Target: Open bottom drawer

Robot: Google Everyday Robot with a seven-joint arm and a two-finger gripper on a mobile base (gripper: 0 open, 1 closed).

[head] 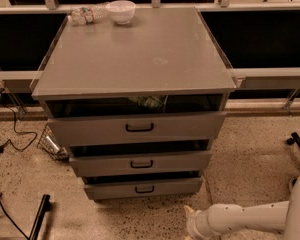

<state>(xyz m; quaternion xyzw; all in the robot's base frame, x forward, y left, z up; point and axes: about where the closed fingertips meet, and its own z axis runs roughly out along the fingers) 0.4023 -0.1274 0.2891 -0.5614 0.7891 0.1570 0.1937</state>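
The bottom drawer (115,188) is the lowest and narrowest of three grey fronts on the cabinet, with a small black bar handle (144,189). It stands out a little, with a dark gap above its front. My gripper (191,222) is at the end of the white arm (245,218), low over the floor. It sits below and slightly to the left of the drawer's right corner and does not touch it.
The middle drawer (140,163) and the top drawer (137,128) also stand slightly out. A white bowl (120,10) and a plastic bottle (87,15) sit at the back of the cabinet top (140,54). Cables (10,134) lie on the floor at left.
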